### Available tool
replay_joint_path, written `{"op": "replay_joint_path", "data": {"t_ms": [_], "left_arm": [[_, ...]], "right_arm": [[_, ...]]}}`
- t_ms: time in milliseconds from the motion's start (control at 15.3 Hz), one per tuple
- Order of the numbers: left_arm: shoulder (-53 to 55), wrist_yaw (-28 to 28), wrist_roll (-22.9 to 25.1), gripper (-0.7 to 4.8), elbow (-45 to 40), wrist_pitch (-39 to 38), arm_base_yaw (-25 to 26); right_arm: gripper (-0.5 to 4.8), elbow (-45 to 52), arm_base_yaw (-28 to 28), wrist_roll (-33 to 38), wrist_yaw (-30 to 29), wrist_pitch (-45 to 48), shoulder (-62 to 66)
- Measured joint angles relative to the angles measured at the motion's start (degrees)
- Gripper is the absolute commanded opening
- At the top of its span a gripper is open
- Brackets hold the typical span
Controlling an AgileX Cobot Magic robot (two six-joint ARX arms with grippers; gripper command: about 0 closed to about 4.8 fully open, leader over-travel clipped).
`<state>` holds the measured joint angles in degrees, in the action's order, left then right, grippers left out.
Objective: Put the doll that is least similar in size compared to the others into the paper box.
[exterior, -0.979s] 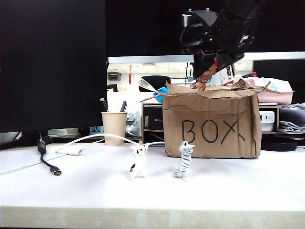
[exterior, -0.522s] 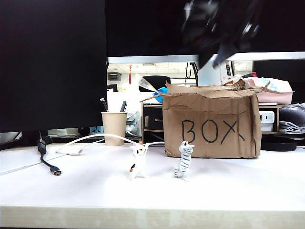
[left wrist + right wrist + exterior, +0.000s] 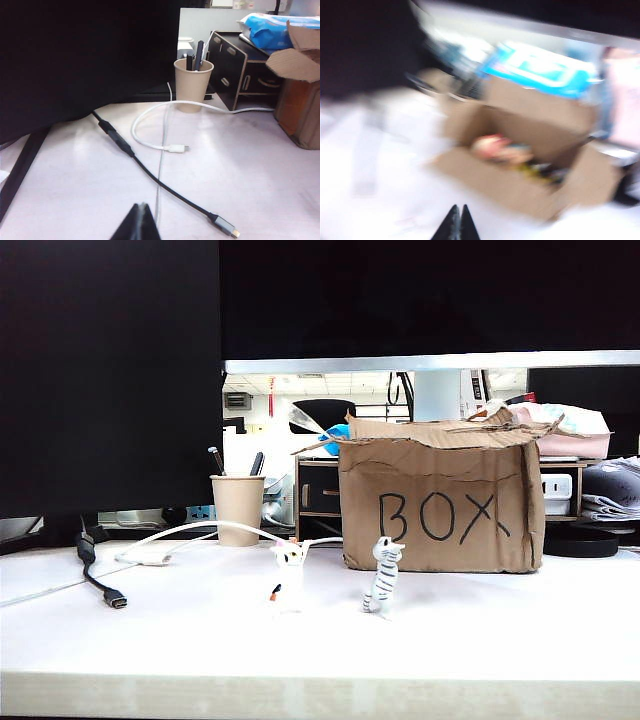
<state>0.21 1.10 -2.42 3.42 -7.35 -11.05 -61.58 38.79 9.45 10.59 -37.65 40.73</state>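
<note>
Exterior view, left of the paper box (image 3: 440, 505): paper cup (image 3: 238, 508), white cat (image 3: 287, 575), striped cat (image 3: 382, 575). Left gripper (image 3: 137, 222) low over the table left of it, right gripper (image 3: 456, 222) above it, both closed, empty. Doll (image 3: 497, 149) lies inside; risk: a low retreat snagging the torn rim.

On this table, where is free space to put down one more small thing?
The table is bare along its front edge, before the striped cat and the white cat. Crowded: the left, where a black cable and a white cable run by the paper cup. The paper box fills the back right.
</note>
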Motion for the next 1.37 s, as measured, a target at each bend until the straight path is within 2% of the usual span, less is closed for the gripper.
{"op": "replay_joint_path", "data": {"t_ms": [65, 196, 391, 587, 1240, 1305, 1370], "left_arm": [[0.0, 0.2, 0.0, -0.05, 0.0, 0.0, 0.4], [0.0, 0.3, 0.0, -0.05, 0.0, 0.0, 2.7], [0.0, 0.2, 0.0, -0.05, 0.0, 0.0, 3.3], [0.0, 0.4, 0.0, -0.05, 0.0, 0.0, 4.5], [0.0, 0.3, 0.0, -0.05, 0.0, -0.1, 5.0], [0.0, 0.3, 0.0, -0.05, 0.0, -0.1, 5.0], [0.0, 0.3, 0.0, -0.05, 0.0, -0.1, 5.0]], "right_arm": [[-0.05, 3.2, 4.1, 2.9, 1.9, 0.0, -5.6], [-0.05, 10.9, 16.4, 9.6, 9.9, -0.7, -20.8], [-0.05, 18.6, 24.3, 15.2, 19.2, -2.8, -36.8], [-0.05, 20.2, 24.6, 16.4, 20.9, -3.2, -40.4], [-0.05, 20.4, 24.6, 16.4, 19.4, -7.6, -40.5], [-0.05, 20.4, 21.4, 16.4, 18.7, -7.8, -40.5], [-0.05, 20.4, 15.3, 16.4, 17.4, -7.8, -40.5]]}}
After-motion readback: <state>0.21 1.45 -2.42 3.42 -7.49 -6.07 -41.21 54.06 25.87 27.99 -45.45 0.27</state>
